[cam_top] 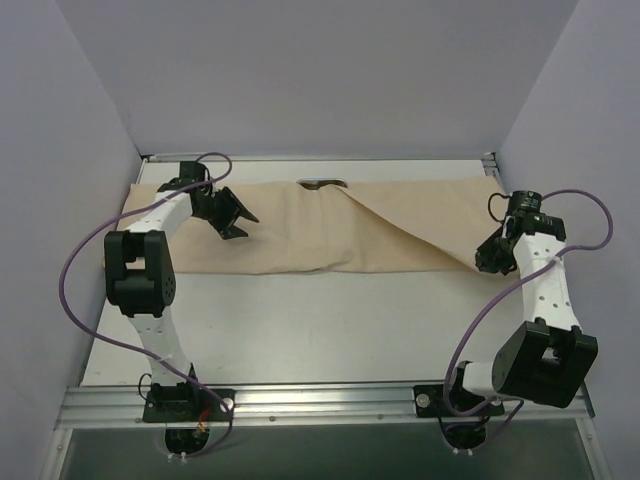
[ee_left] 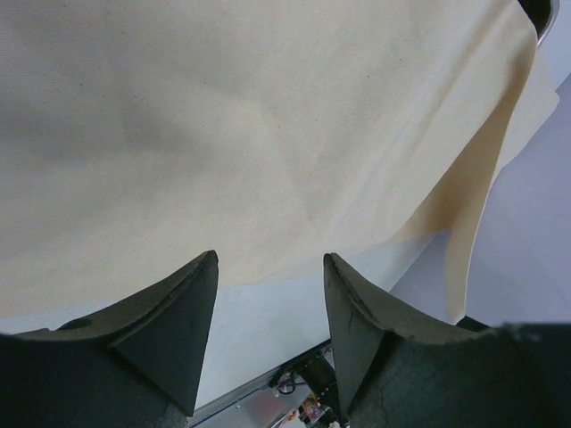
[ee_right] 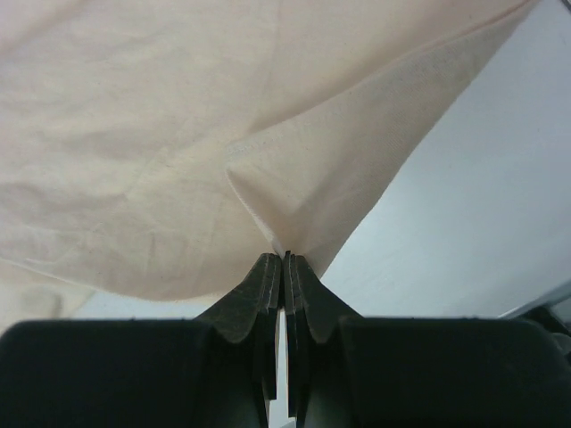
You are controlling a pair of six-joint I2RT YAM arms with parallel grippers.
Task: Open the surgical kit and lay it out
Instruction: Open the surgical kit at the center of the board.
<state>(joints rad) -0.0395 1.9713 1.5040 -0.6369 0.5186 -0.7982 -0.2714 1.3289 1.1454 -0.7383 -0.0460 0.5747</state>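
The kit's beige cloth wrap point(cam_top: 330, 230) lies spread in a long band across the back of the table. At its far edge a bit of the shiny steel tray point(cam_top: 321, 184) peeks out. No forceps or scissors show. My left gripper point(cam_top: 243, 224) hovers open over the cloth's left part. In the left wrist view its fingers point(ee_left: 192, 312) stand apart with nothing between them, the cloth point(ee_left: 250, 134) just beyond. My right gripper point(cam_top: 483, 262) is shut on the cloth's near right corner. The right wrist view shows the cloth point(ee_right: 178, 134) pinched in a peak at that gripper point(ee_right: 284, 260).
Bare white tabletop point(cam_top: 330, 330) runs between the cloth and the arm bases. Purple-grey walls point(cam_top: 60, 150) close in the left, right and back. A metal rail point(cam_top: 320, 400) marks the near edge. A purple cable point(cam_top: 475, 320) loops from the right arm.
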